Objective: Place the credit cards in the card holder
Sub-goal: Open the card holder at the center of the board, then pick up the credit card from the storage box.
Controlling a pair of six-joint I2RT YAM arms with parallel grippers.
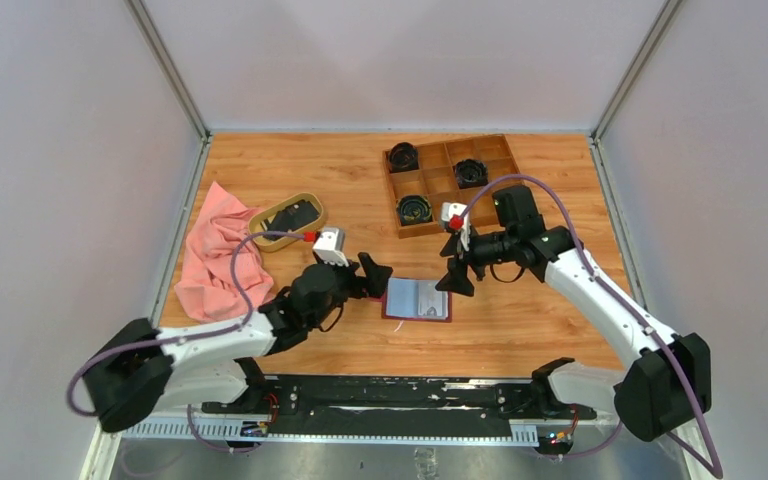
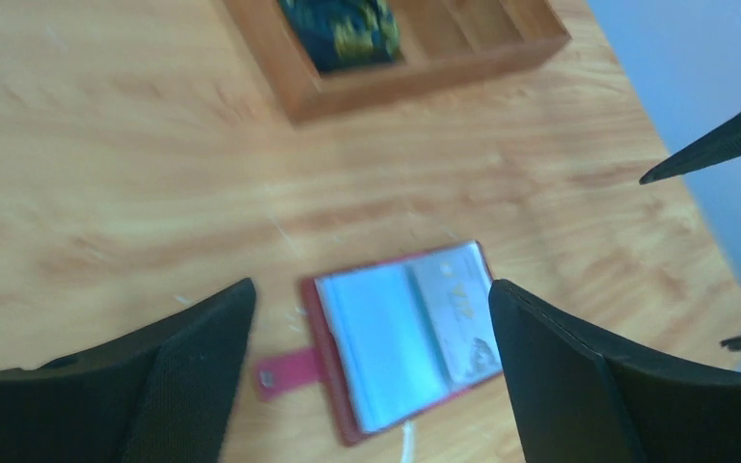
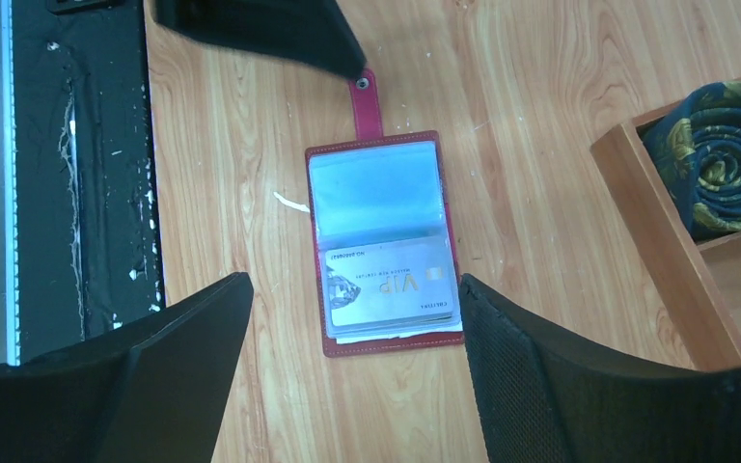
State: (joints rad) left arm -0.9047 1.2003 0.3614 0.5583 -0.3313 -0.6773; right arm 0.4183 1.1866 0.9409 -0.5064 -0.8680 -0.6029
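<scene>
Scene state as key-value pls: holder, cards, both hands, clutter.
card holder: open flat between the hands, snap tab toward the left hand
pale VIP card: in a pocket on the half nearer the right hand
dark cards: in the tan dish, back left
left hand: open, empty
right hand: open, empty
other: pink cloth; wooden box holding rolled ties

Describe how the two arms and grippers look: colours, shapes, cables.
The left arm and right arm have white links, black joints and black bases. A purple cable loops along each. Each wrist carries a small white block with a red part. The left gripper and right gripper have black, wedge-shaped fingers with finely textured faces.
</scene>
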